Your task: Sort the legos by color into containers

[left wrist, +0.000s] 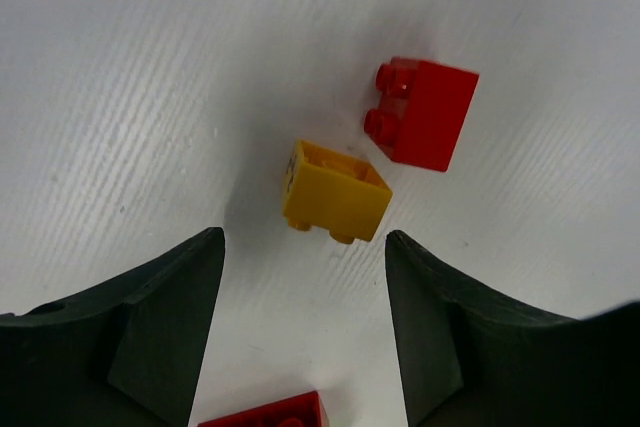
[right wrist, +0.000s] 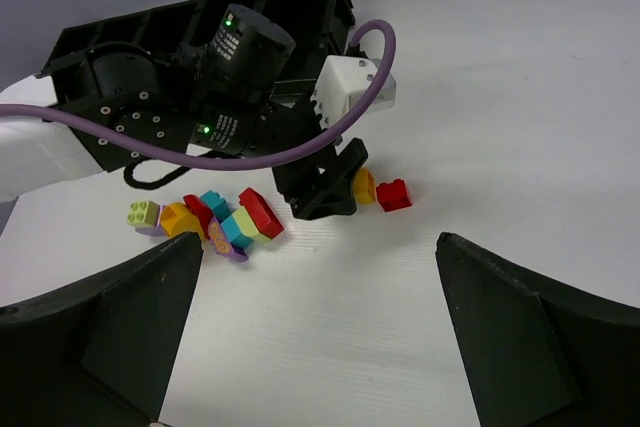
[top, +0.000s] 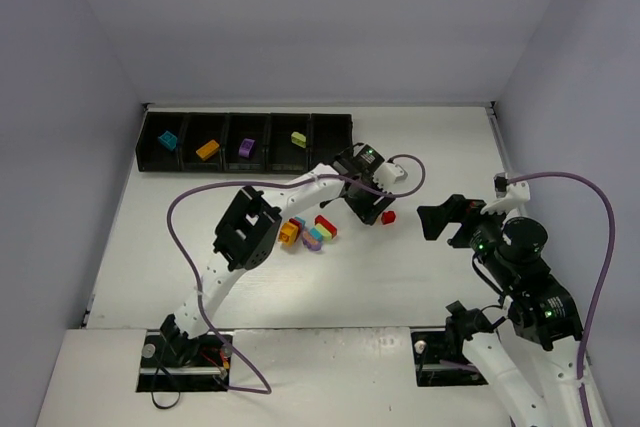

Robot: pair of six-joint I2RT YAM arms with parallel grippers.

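Under my left gripper [left wrist: 303,239] the white table [top: 430,147] shows fine ribbing and a soft shadow. Its fingers stand spread, pinching nothing. An orange brick [left wrist: 335,195] lies tipped, hollow side toward me, just beyond the tips, and a red brick [left wrist: 422,112] lies on its side close past it. Another red one [left wrist: 265,412] peeks in at the near edge. Plain pale grey walls [top: 320,17] close the table in on three sides. The containers [top: 335,137] sit along the far edge at the left, four bins holding a teal, an orange, a purple and a lime brick. The loose legos [top: 308,231] cluster mid-table. My right gripper [right wrist: 320,242] hangs wide open, apart, facing them.
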